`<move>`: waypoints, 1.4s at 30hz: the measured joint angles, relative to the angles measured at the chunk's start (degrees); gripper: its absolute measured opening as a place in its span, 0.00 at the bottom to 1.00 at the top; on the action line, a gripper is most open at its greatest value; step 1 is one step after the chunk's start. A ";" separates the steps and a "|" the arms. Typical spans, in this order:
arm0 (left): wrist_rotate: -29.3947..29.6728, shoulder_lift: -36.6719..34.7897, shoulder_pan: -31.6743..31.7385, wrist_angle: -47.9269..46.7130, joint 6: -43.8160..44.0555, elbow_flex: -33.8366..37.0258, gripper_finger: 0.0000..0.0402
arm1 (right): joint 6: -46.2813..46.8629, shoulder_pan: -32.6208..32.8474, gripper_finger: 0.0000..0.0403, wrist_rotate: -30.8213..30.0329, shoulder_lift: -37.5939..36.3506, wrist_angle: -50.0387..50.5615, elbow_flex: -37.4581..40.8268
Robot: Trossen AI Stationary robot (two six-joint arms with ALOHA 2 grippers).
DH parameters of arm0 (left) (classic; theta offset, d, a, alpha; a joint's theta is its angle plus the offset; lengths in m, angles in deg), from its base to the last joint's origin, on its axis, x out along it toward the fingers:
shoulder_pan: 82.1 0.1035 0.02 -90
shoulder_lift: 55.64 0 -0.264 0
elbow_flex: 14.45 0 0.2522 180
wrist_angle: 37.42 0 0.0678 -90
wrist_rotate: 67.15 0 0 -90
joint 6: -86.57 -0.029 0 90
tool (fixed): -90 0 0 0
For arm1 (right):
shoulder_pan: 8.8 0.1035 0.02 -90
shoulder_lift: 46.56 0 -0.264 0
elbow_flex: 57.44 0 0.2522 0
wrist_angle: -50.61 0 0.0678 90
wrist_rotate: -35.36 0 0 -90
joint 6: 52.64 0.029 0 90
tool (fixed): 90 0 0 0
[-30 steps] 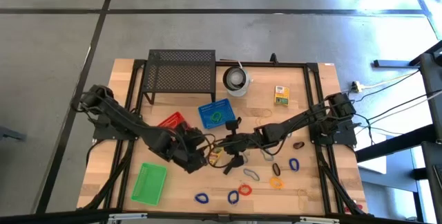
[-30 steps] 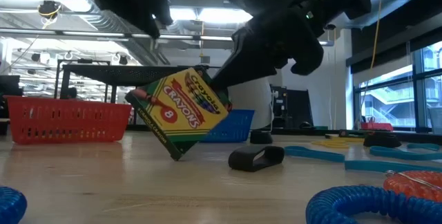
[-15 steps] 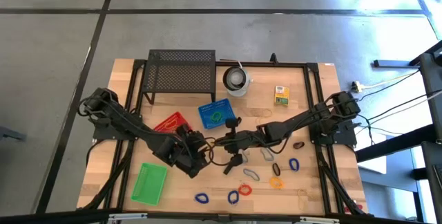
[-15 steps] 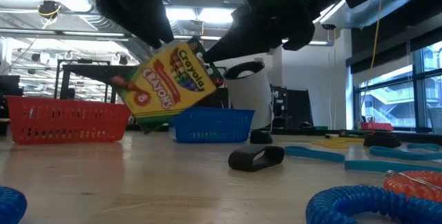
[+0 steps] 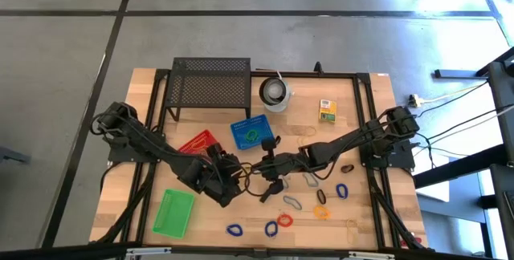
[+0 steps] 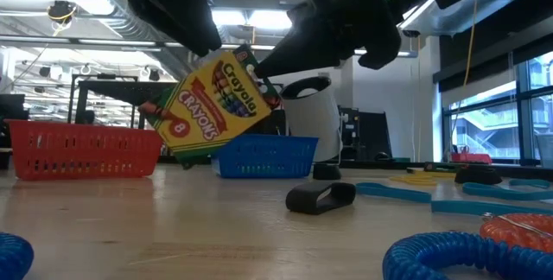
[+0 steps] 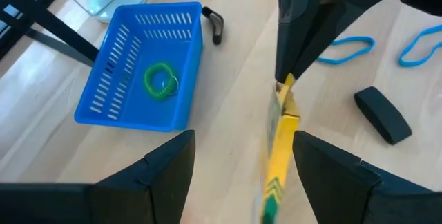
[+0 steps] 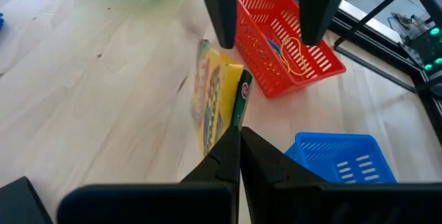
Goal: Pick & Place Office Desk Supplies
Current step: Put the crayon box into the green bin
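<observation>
A yellow-and-green crayon box hangs tilted above the table's middle, with my right gripper shut on it. My left gripper is open. Its two fingers stand on either side of the box's thin edge, coming down from above at the box's other end. A second crayon box lies flat at the far right. Coloured loops and a black clip lie near the front. My right gripper pinches the box's upper corner between its two fingers, by the green end flap. The fingers slant down from the table's right side. The box hangs below them, tilted and clear of the table. My left gripper: I cannot tell whether one finger touches the box's top edge.
A red basket and a blue basket holding a green loop stand just behind the grippers. A green basket sits at the front left. The black mesh stand and white cup are at the far edge.
My right gripper has risen with the crayon box. The box's lower corner was down at the table; now the box hangs clear, its lettering still slanting down to the right. The left gripper's open fingers now stand over the box.
</observation>
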 joint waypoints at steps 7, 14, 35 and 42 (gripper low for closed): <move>-1.49 0.00 0.32 5.77 0.55 5.04 0.60 | -0.26 0.04 0.01 0.00 0.00 -0.06 0.00; -2.45 -0.09 0.31 9.11 -0.52 7.36 0.60 | -1.33 0.04 0.01 0.00 0.02 -0.17 0.00; -4.85 -3.32 0.44 11.20 -5.49 7.12 0.60 | -1.53 0.04 0.01 0.00 0.04 -0.26 0.00; -6.03 -3.28 0.44 12.65 -6.43 7.13 0.60 | -1.51 0.04 0.01 0.00 0.04 -0.39 0.00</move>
